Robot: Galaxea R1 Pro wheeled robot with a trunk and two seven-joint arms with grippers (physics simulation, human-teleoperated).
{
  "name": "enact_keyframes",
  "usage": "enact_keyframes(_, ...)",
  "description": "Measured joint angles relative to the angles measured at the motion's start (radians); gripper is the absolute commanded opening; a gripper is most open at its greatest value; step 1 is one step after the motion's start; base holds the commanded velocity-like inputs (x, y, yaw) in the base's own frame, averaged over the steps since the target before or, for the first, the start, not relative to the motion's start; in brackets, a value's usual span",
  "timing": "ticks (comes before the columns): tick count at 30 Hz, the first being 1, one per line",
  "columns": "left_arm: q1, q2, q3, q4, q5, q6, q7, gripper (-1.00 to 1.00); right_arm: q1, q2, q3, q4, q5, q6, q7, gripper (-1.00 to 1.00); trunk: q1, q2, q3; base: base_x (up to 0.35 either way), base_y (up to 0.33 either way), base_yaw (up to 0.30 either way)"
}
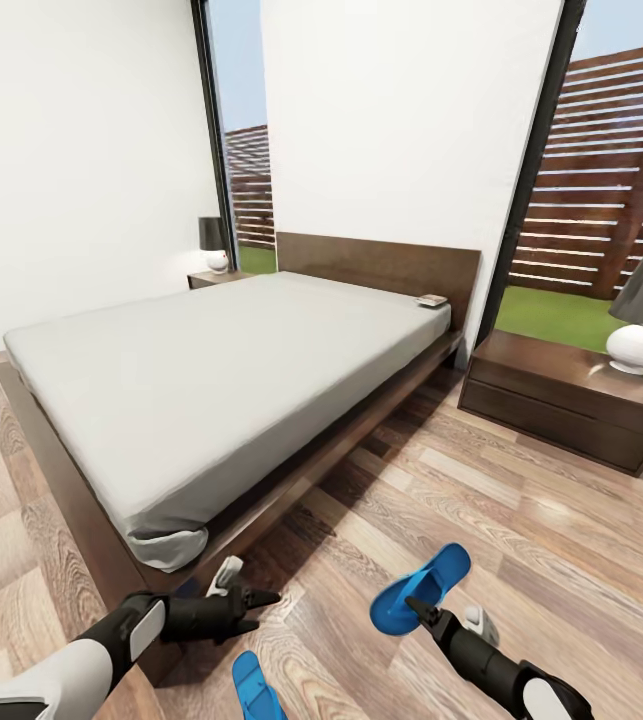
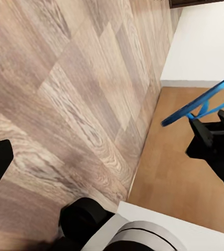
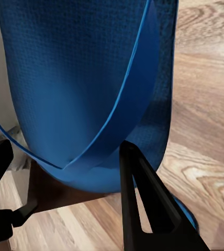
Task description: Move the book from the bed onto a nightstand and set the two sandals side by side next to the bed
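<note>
Head view: my right pincer (image 1: 416, 608) holds one sandal (image 1: 423, 590) at lower centre, long axis running up-right; the other sandal (image 1: 256, 688) lies bottom centre, nearer my left pincer (image 1: 261, 600), whose opening I cannot tell. Right wrist view: sandal between the fingers (image 3: 143, 198).

I see the bed (image 1: 221, 370), a low dark-wood platform with a bare light-grey mattress, filling the left and middle of the room, and the book (image 1: 431, 300) lies flat as a small thin thing on its far right corner by the headboard. The nightstand (image 1: 561, 395), a low dark-brown cabinet, stands just right of the bed. One blue sandal (image 1: 421, 588) is raised and tilted above the plank floor at near right, held in my right pincer (image 1: 419, 608); the other sandal (image 1: 256, 688) lies on the floor nearest me.
</note>
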Motion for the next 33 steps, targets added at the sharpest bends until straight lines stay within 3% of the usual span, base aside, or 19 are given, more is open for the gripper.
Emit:
enact_keyframes(13, 0.0, -0.001, -0.001, 0.007, 0.001, 0.009, -0.003, 1.0, 0.0, 0.0, 0.007, 0.0, -0.005, 0.003, -0.172, -1.0, 0.0, 0.0, 0.0, 0.0, 0.0, 0.0)
enact_keyframes(22, 0.0, 0.002, 0.0, 0.026, 0.0, 0.103, -0.003, 1.0, 0.0, 0.0, 0.01, -0.001, -0.002, 0.004, -0.301, -1.0, 0.0, 0.0, 0.0, 0.0, 0.0, 0.021)
enact_keyframes(33, 0.0, 0.005, 0.0, 0.028, 0.0, 0.115, -0.002, 1.0, 0.0, 0.002, 0.012, -0.002, -0.002, 0.003, -0.35, -1.0, 0.0, 0.0, 0.0, 0.0, 0.0, 0.223)
